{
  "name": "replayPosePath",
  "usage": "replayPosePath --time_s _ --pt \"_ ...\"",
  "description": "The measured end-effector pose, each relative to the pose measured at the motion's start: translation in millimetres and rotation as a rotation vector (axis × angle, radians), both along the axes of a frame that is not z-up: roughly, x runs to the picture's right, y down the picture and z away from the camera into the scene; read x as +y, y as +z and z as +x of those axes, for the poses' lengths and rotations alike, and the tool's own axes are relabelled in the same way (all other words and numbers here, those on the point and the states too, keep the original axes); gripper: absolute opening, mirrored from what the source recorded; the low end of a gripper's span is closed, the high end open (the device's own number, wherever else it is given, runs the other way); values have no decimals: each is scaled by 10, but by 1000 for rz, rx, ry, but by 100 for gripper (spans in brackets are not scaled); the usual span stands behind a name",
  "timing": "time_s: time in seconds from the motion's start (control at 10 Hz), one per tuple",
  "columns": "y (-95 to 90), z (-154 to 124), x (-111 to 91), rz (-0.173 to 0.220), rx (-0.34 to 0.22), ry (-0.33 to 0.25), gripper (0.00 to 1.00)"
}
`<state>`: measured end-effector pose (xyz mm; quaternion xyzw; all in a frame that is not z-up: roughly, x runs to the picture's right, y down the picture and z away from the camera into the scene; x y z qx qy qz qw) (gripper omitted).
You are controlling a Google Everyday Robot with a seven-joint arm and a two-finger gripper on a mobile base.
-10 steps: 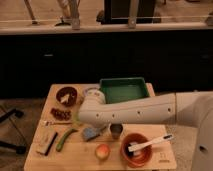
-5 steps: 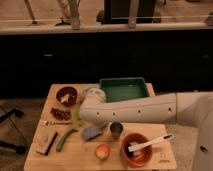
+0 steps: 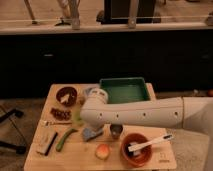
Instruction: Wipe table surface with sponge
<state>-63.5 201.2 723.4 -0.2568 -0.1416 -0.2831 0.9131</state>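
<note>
The sponge [image 3: 90, 134] is seen just below the middle of the table surface [image 3: 75, 159]. The metal cup [image 3: 116, 130] is near it at 3 o'clock and the round fruit [image 3: 102, 151] at 5 o'clock. The gripper [image 3: 94, 127] is placed at the sponge's upper edge, under the white arm [image 3: 145, 111], which extends from 3 o'clock. Whether it is wide, narrow or holding cannot be told. Compared with 0.5 seconds earlier, sponge and arm are hardly shifted.
</note>
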Motion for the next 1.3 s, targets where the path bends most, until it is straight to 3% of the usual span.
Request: replayPosePath --time_s 0.2,0.7,1.3 --pt "55 -72 42 -17 -19 -2 80" --pt "321 -14 150 -64 -9 69 80" --pt "557 -96 102 -63 34 136 80"
